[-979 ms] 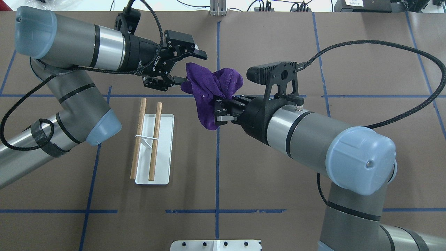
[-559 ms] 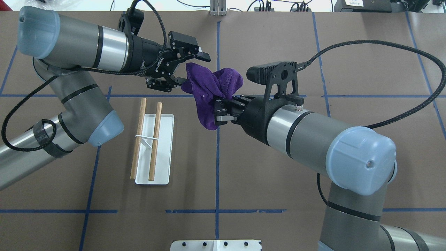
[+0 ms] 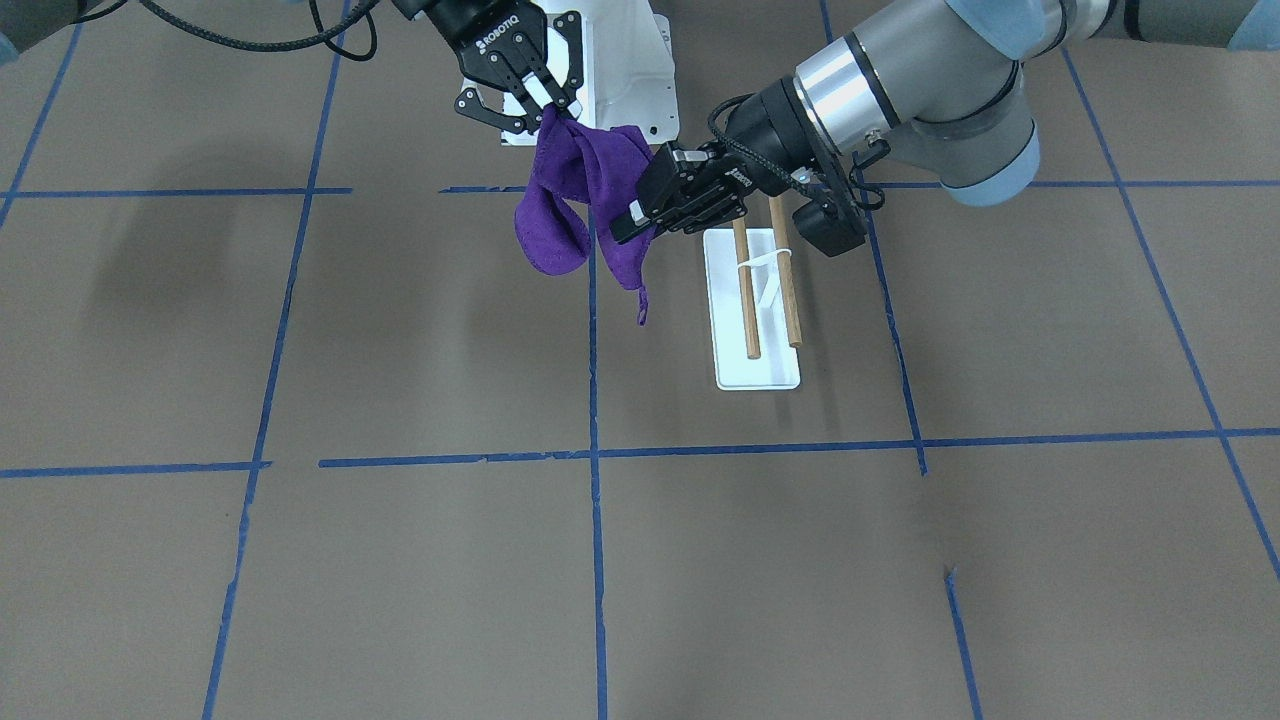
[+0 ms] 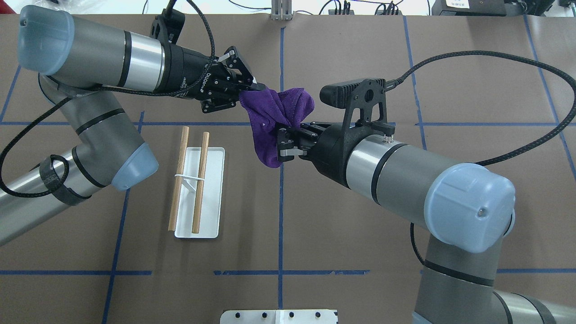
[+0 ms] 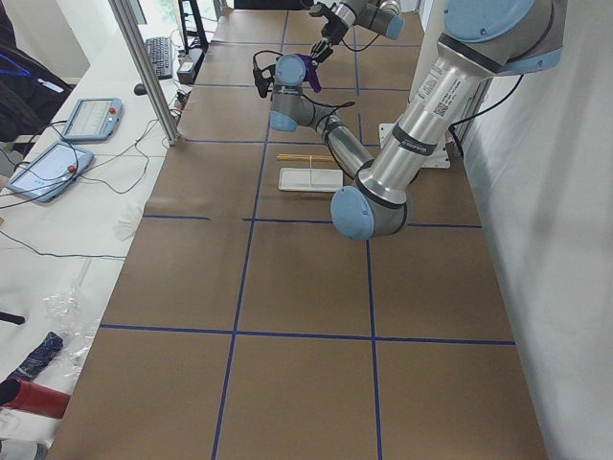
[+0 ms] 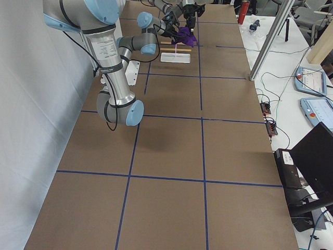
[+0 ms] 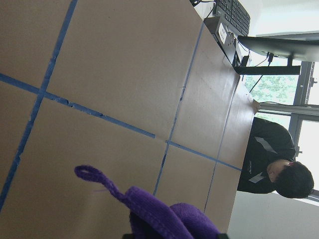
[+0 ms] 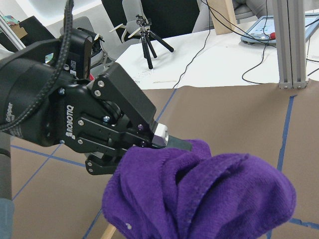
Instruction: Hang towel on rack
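- Closing in from a spread stance, the left gripper [image 4: 249,89] now has its two black fingers pinched on one edge of the small bright purple terry towel [image 4: 279,112].
- The right gripper [image 4: 282,143] is clamped on the bunched middle of the same cloth, so the towel hangs in the air between the two arms, clear of the brown paper-covered table [image 4: 342,252].
- This two-handed hold looks meant to pass the crumpled cloth from the right gripper to the left.
- The white tray-based rack [image 4: 216,198] stands near the towel but apart from it, toward the left arm's side; its two bare wooden rods [image 4: 200,180] lie parallel and carry nothing yet.
- The terry is looped, thick and floppy, with a thin hanging loop dangling from its lower corner [image 3: 641,308].
- The rods are smooth, round and rigid, joined by a thin white bracket [image 4: 189,178].
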`<state>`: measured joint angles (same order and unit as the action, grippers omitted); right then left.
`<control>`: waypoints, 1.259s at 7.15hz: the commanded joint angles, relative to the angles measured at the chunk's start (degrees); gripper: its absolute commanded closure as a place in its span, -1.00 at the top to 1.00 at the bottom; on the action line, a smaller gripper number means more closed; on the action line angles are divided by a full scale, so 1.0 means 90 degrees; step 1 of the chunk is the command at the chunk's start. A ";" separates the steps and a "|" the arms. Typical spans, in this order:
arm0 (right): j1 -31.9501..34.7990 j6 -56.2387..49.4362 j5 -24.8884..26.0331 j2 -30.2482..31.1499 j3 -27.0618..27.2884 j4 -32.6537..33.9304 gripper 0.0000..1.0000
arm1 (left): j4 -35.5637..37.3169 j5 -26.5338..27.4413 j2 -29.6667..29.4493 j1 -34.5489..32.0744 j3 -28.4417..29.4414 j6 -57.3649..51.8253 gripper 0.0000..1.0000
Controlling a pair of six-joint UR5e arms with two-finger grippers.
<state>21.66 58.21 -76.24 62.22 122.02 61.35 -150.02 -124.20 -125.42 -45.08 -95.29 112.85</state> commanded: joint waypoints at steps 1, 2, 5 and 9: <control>0.0015 -0.0003 -0.0025 0.0001 0.0026 0.0000 -1.00 | 0.0008 -0.0009 0.0010 -0.0001 -0.0027 0.0001 -1.00; 0.0015 -0.0003 -0.0025 0.0011 0.0027 0.0000 -1.00 | 0.0008 -0.0009 0.0010 -0.0001 -0.0027 0.0001 -1.00; -0.0034 0.0055 0.0004 0.0021 0.0183 0.0010 0.99 | 0.0008 -0.0019 0.0039 -0.0011 -0.0096 0.0001 -1.00; -0.0034 0.0026 -0.0025 0.0050 0.0222 0.0020 1.00 | 0.0008 -0.0019 0.0059 -0.0011 -0.0096 0.0001 -1.00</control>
<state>21.24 58.61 -76.24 62.57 123.93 61.46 -149.94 -124.36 -124.91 -45.17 -96.15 112.85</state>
